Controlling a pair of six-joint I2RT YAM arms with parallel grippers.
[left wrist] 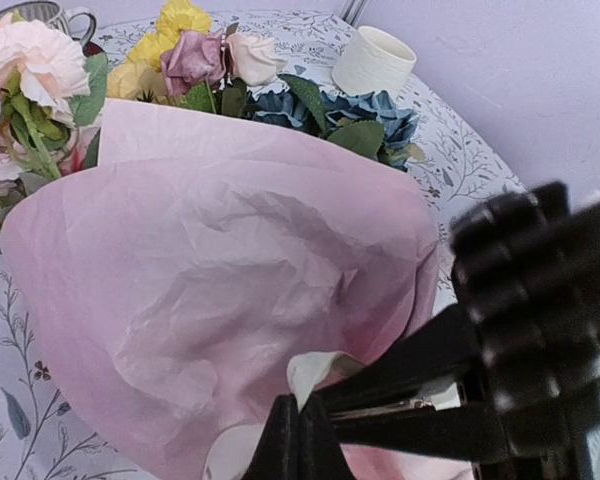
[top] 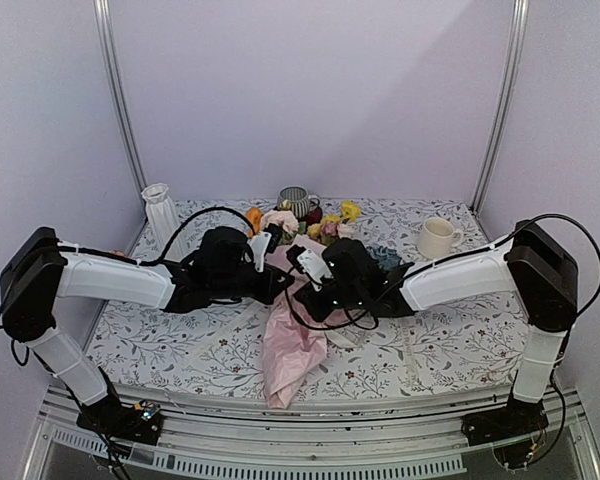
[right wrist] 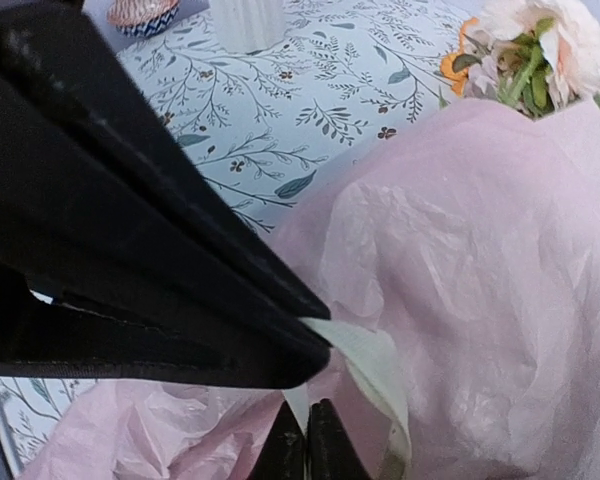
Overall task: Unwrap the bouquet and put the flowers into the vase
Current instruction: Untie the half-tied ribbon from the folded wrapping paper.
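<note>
One bouquet (top: 295,335) lay along the middle of the floral-patterned tabletop (top: 460,340). It was wrapped in a single sheet of crinkled pink tissue paper (left wrist: 230,260), with its narrow end toward the arms and its flowers (top: 325,222) fanned out at the far end. The blooms were cream-pink, yellow, mauve, orange and dusty blue. Two arms met over the wrapped part. The left tool (left wrist: 298,440) was pinched tight, and the pale ribbon (right wrist: 365,365) emerged right at its tip. The right tool (right wrist: 307,440) had its two fingers drawn together just beside that strip; whether it gripped the ribbon could not be told. One white ribbed vase (top: 161,215) stood upright at the far left corner, well apart from the bouquet. Two mugs were also on the tabletop: a grey striped mug (top: 294,200) just behind the flowers, and a cream mug (top: 436,239) to the far right.
</note>
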